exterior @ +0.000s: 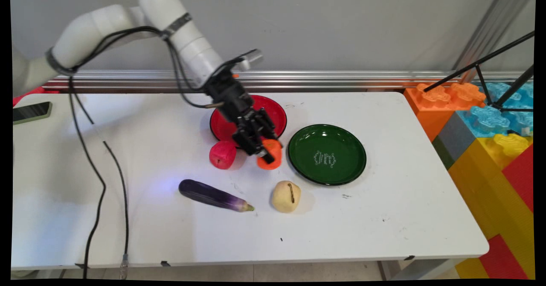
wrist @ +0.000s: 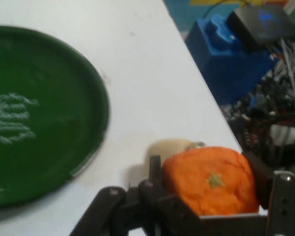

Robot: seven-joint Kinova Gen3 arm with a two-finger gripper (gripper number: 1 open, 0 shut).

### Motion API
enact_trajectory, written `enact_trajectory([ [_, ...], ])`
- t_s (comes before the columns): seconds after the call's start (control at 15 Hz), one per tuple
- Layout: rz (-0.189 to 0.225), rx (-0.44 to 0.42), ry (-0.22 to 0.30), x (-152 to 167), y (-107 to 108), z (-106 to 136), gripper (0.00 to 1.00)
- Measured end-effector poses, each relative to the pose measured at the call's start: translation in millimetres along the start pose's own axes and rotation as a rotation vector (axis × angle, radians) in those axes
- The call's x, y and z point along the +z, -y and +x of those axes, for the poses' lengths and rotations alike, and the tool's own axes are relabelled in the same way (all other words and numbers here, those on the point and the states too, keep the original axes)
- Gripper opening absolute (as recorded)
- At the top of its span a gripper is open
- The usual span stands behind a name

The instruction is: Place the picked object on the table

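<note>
Orange is what I see first: an orange toy fruit [exterior: 273,153] sits clamped between the fingers [wrist: 155,169] of my gripper [exterior: 265,154], which reaches down from the upper left over the white worktop [exterior: 384,218]; in the hand view the orange fruit [wrist: 211,179] fills the space between the two black fingers, its small green star-shaped mark facing the camera, and both fingers press against its sides, so I read them as closed on it; the fruit is held well above the worktop; it hangs just in front of the red plate [exterior: 273,107] and just to the left of the green plate [exterior: 327,154], near that plate's rim but apart from it; a red toy fruit [exterior: 222,154] sits close on the gripper's left, at the front edge of the red plate; nearer to me on the worktop lie a purple eggplant [exterior: 213,195] and, to its right, a pale yellowish fruit [exterior: 286,196] with a brown stem mark; in the hand view that pale fruit [wrist: 169,147] peeks out behind the orange one, and the green plate [wrist: 39,118] with its white pattern fills the left side; a dark phone [exterior: 30,111] lies at the far left edge of the worktop, well apart from everything else; big coloured building blocks [exterior: 490,124] stand off the worktop's right end.
</note>
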Motion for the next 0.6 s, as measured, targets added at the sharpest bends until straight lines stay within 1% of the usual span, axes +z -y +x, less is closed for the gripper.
enact_trajectory([
  [0.33,-0.051,-0.018,0.027,-22.0,-37.3,-42.9,0.0],
  [0.6,-0.079,-0.034,0.05,-30.7,-57.4,-72.5,0.0],
])
